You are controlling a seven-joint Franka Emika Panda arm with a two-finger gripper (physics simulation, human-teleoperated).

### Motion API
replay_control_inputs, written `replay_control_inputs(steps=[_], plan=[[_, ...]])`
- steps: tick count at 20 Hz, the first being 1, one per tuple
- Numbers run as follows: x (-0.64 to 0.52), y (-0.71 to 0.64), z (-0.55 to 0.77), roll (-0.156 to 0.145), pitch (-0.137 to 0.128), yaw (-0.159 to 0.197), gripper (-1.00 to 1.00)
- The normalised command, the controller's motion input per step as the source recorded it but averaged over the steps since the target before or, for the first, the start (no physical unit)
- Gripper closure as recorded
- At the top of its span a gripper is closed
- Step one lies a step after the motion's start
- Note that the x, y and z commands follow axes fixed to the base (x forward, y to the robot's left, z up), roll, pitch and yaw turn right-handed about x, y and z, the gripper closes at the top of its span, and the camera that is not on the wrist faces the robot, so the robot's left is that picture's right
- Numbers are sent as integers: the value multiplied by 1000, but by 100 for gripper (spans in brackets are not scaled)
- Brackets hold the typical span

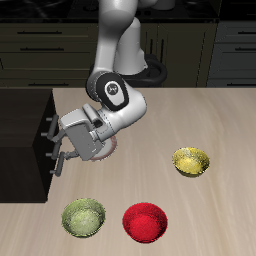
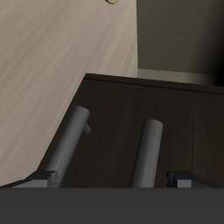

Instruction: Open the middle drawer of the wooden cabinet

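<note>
The wooden cabinet (image 1: 25, 140) is a low, very dark box at the table's side edge. My gripper (image 1: 55, 146) is right in front of its drawer face, open, with nothing between its fingers. In the wrist view two silver bar handles stand close ahead on the dark cabinet front (image 2: 175, 114). The one nearest the table top belongs to the lowest drawer (image 2: 72, 142). The other, on the middle drawer (image 2: 147, 156), lies between my fingertips (image 2: 40, 179) without touching them. My gripper (image 2: 114, 179) holds neither handle. The top drawer is only partly in view.
Three bowls sit on the light wooden table (image 1: 190, 115): a yellow one (image 1: 191, 160) out to the side, a green one (image 1: 83, 216) and a red one (image 1: 146, 221) near the front edge. Big dark kitchen cupboards (image 1: 50, 50) line the back.
</note>
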Motion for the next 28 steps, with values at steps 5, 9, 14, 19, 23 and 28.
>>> replay_control_inputs(steps=[5,9,14,19,23,28], plan=[[-148,-286,12,-59,-41,26,-100],[-142,-175,111,-48,-79,31,-100],[-139,-214,77,-43,-10,-7,-100],[-44,-129,119,-21,-6,-25,-100],[-64,-221,-23,-34,16,13,-100],[15,-171,68,13,-15,-8,-100]])
